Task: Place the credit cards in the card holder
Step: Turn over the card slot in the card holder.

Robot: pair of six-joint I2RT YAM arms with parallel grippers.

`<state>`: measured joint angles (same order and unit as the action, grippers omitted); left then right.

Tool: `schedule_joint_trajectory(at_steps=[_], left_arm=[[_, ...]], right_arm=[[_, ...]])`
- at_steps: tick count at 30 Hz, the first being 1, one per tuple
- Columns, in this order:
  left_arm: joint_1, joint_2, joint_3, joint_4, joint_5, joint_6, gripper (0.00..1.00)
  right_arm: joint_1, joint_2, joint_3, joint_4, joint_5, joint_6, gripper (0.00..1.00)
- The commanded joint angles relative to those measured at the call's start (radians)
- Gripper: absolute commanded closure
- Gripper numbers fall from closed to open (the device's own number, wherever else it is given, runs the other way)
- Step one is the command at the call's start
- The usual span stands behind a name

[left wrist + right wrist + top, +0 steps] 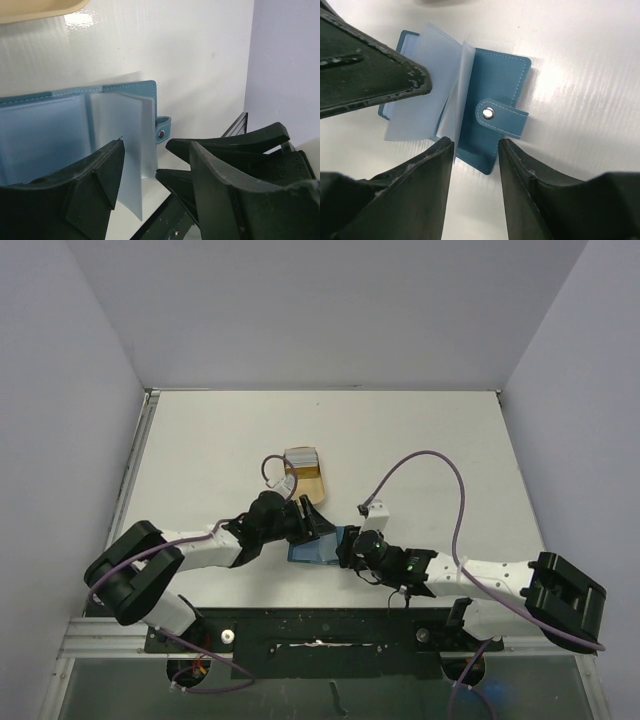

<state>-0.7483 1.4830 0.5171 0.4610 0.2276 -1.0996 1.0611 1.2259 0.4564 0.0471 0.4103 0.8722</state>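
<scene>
The teal-blue card holder (312,545) lies open on the white table between both grippers, its clear sleeves fanned up (122,130) and its snap tab (502,117) pointing right. My left gripper (303,522) is open. One loose sleeve stands between its fingers (97,182), and one finger rests over the sleeves (370,75). My right gripper (472,145) is open, its tips straddling the near corner of the holder's (492,100) blue cover. The credit cards (300,457) lie in a tan tray behind the holder. No card is in either gripper.
The tan oblong tray (320,490) sits just beyond the left gripper, and its rim (40,10) shows at the top of the left wrist view. Purple cables loop above both arms. Grey walls enclose the table on three sides.
</scene>
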Motion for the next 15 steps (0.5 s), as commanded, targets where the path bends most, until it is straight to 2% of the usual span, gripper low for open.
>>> schedule_joint_trajectory(at_steps=[1, 4, 8, 15], left_arm=[[-0.021, 0.044, 0.084, 0.087, 0.029, 0.002, 0.47], [-0.025, 0.092, 0.116, 0.104, 0.045, 0.001, 0.47], [-0.029, 0.139, 0.149, 0.109, 0.045, 0.012, 0.47], [-0.029, 0.216, 0.202, 0.103, 0.041, 0.042, 0.47]], right_arm=[[0.002, -0.109, 0.018, -0.100, 0.078, 0.023, 0.58], [0.004, -0.166, 0.024, -0.145, 0.087, 0.036, 0.58], [0.012, -0.211, 0.019, -0.101, 0.056, 0.027, 0.58], [0.039, -0.132, 0.084, -0.059, 0.042, -0.009, 0.58]])
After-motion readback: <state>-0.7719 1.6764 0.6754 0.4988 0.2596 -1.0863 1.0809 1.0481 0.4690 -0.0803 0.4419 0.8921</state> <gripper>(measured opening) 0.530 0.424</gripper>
